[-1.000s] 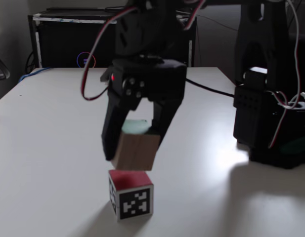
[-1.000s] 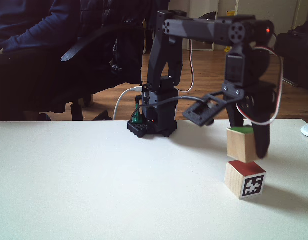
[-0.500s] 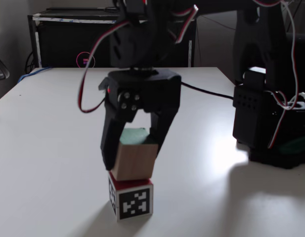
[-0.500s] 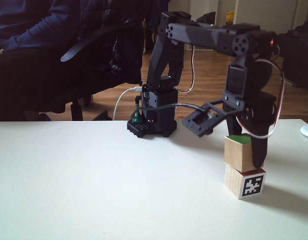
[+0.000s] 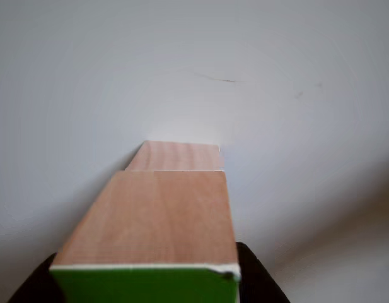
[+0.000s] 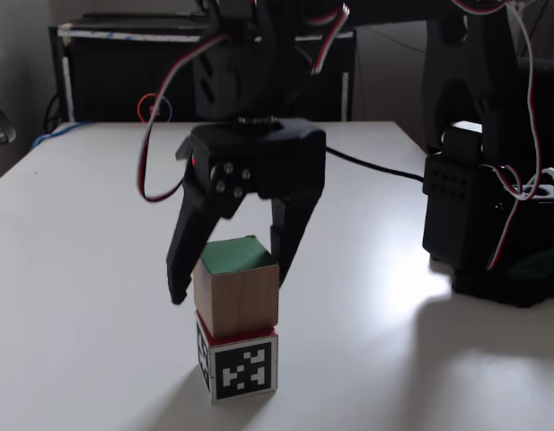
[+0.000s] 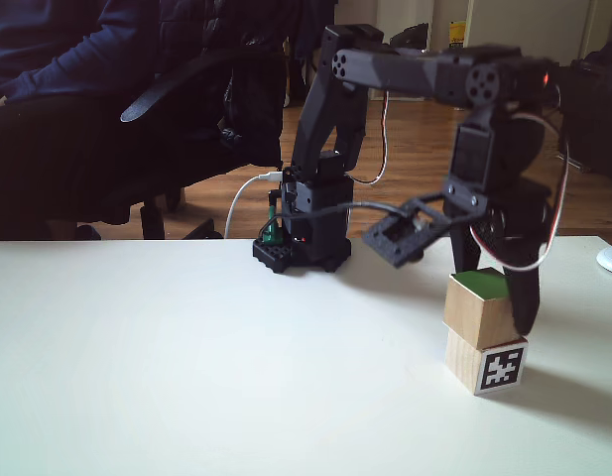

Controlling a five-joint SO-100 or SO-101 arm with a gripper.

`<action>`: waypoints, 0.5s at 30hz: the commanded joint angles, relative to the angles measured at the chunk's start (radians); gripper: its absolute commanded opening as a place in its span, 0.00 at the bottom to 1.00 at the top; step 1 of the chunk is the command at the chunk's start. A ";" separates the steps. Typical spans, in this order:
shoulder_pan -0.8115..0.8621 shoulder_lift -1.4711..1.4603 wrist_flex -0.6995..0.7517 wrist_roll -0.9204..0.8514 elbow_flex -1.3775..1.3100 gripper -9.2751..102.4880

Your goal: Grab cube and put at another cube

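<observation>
- Light-brown wooden cube with green top [image 6: 236, 292]: rests on the red-topped marker-printed cube [image 6: 239, 361].
- Black claw [image 6: 227, 278]: spread open, straddling the upper cube.
- White counter [image 6: 88, 269]: carries both.

white table [image 6: 88, 269], marker-patterned cube [image 6: 238, 363] and black arm base [image 7: 304, 248] on it

No word, brand or number can be read in these pictures. The only sign is a black-and-white square marker pattern, like a code tag, on the side faces of the lower cube [image 6: 239, 364], seen in both fixed views [image 7: 487, 364]. It carries no letters. A small round mark on the dark cabinet [image 6: 124, 76] behind the desk is too blurred to read.
</observation>
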 commanded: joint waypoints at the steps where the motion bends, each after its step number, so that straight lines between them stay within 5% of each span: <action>1: -0.021 0.011 0.038 0.011 -0.074 0.44; 7: -0.051 0.078 0.176 0.029 -0.215 0.45; 15: 0.044 0.712 0.175 -0.094 0.037 0.44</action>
